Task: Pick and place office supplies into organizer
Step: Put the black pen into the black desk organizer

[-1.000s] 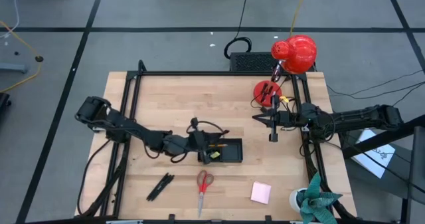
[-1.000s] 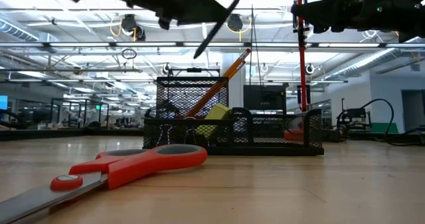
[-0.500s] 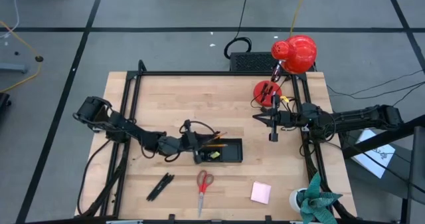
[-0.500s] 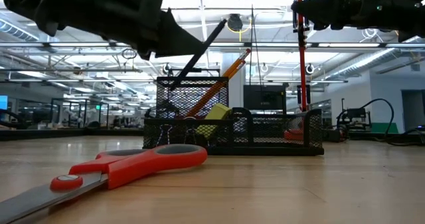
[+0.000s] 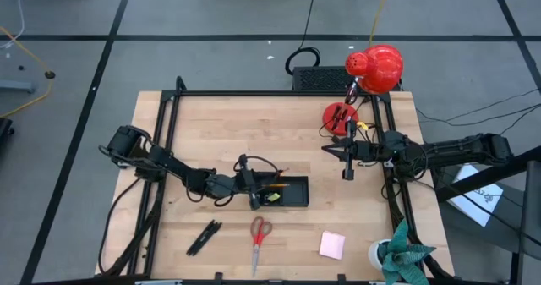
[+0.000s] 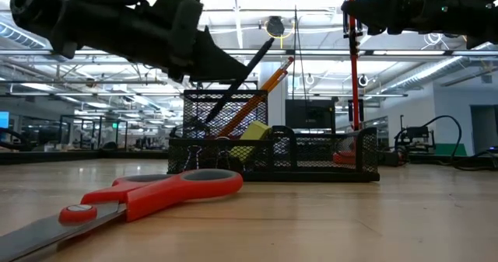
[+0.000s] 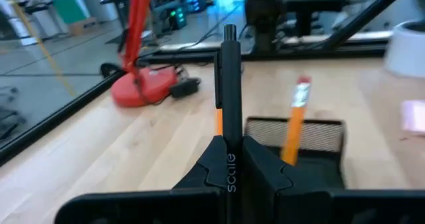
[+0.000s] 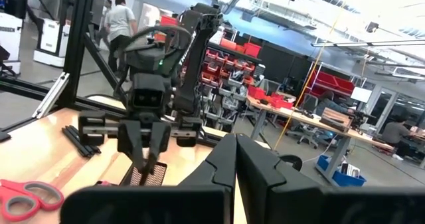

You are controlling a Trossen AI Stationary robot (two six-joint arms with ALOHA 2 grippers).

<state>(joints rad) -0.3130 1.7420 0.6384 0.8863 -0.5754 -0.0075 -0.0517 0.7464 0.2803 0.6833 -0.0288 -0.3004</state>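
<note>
One word can be read: "scale", printed in small pale letters running lengthwise along the barrel of the black pen [image 7: 230, 84] that is clamped between the jaws of the left gripper. No other lettering, number, brand or sign is legible on anything else shown.

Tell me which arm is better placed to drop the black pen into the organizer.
The left. Its gripper is shut on the black pen right at the organizer, the pen slanting into the tall mesh cup. The right gripper is shut, holds nothing and waits near the table's right edge.
</note>
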